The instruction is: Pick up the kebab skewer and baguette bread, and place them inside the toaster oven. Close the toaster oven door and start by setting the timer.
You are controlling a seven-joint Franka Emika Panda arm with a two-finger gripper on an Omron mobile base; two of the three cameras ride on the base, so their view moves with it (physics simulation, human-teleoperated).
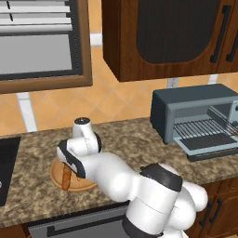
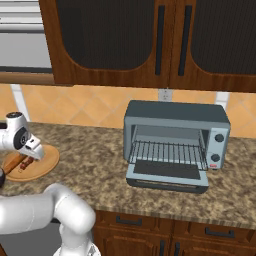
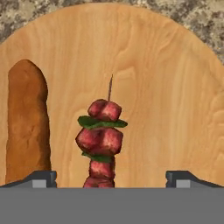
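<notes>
Hand view, L to R: baguette bread [image 3: 27, 122] on round wooden board [image 3: 166, 87], kebab skewer [image 3: 101, 140] beside it, apart, between the spread fingertips [image 3: 43, 178] of gripper [image 3: 111, 179], jaws released, nothing held. Far R on counter [image 2: 95, 165]: toaster oven [image 2: 175, 142], door [image 2: 167, 176] dropped open. No legible writing.

Baguette bread [image 3: 26, 122] lies just beside the kebab skewer [image 3: 101, 140], apparently apart; bare board [image 3: 175, 109] opposite.

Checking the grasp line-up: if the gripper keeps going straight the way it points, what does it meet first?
Probably the kebab skewer of red meat chunks, lying between the open fingertips on the round wooden board; depth is unclear.
</notes>
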